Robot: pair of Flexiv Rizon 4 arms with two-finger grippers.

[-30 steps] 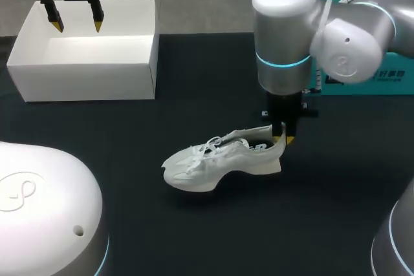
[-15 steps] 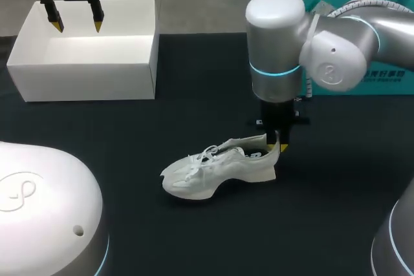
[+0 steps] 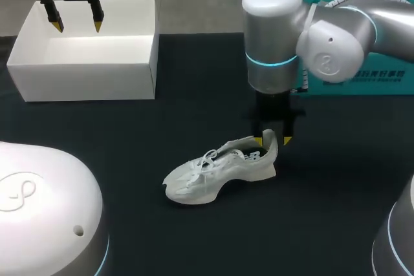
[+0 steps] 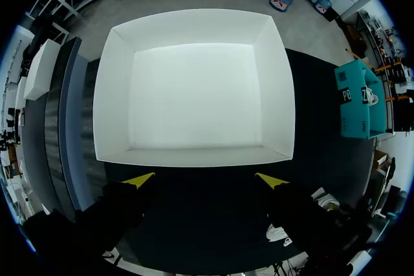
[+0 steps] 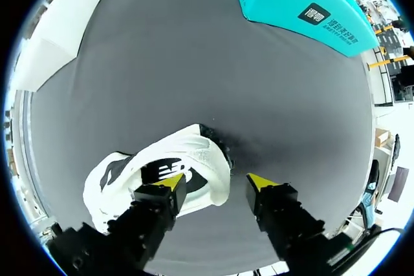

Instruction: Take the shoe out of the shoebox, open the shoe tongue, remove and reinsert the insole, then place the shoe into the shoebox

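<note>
1. Head view: the shoe (image 3: 217, 169) sits on the desk (image 3: 129, 134), outside the shoebox (image 3: 84, 79). The right gripper (image 3: 272, 140) straddles its heel. The left gripper (image 3: 77, 26) hangs over the shoebox.
2. Left wrist: the left gripper (image 4: 206, 180) is spread wide and empty above the shoebox (image 4: 115, 95).
3. Right wrist: the right gripper (image 5: 215, 182) is parted, with the heel of the shoe (image 5: 200, 153) between its fingers, unclamped.

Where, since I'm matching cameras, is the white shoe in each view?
Head view: white shoe mid-table, heel at the right gripper.
Left wrist view: probably the white scrap beside the left gripper.
Right wrist view: heel rim between its open fingers.
Shared landmark: teal box.
</note>
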